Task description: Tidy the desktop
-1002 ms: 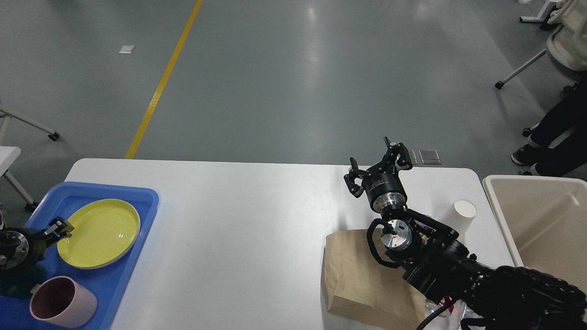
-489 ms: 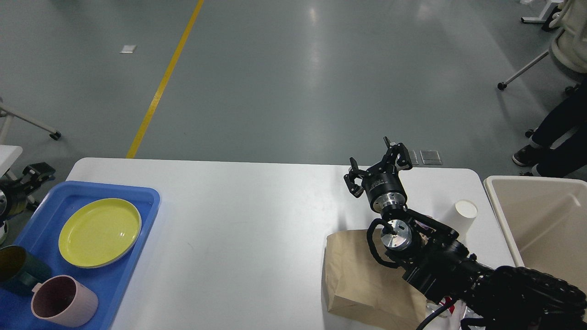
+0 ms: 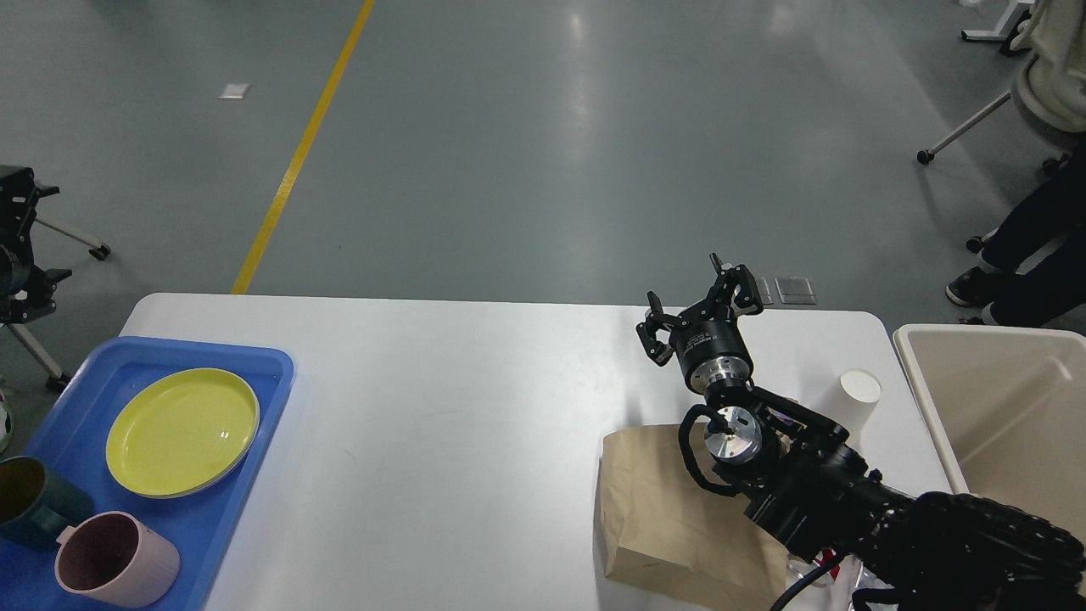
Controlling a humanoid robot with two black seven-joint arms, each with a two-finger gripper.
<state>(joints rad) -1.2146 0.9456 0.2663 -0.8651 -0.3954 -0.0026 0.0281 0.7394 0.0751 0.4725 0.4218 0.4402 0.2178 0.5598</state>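
Note:
The white desktop (image 3: 441, 407) fills the lower part of the head view. A brown paper bag (image 3: 649, 509) lies flat at its near right, partly under my right arm. A white paper cup (image 3: 859, 397) stands upright right of the arm, near the right edge. My right gripper (image 3: 697, 307) is open and empty, raised above the desktop's far right part, beyond the bag. My left gripper (image 3: 25, 233) is at the view's left edge, raised off the table beyond the tray; its fingers look spread and empty.
A blue tray (image 3: 246, 373) at the near left holds a yellow plate (image 3: 182, 431), a dark green cup (image 3: 25, 502) and a pink mug (image 3: 114, 560). A beige bin (image 3: 933, 399) stands just off the right edge. A person's legs (image 3: 1031, 246) are at far right.
My left gripper has risen from the tray and pulled back to the far left, leaving the dark green cup standing on the tray. The right arm has not moved.

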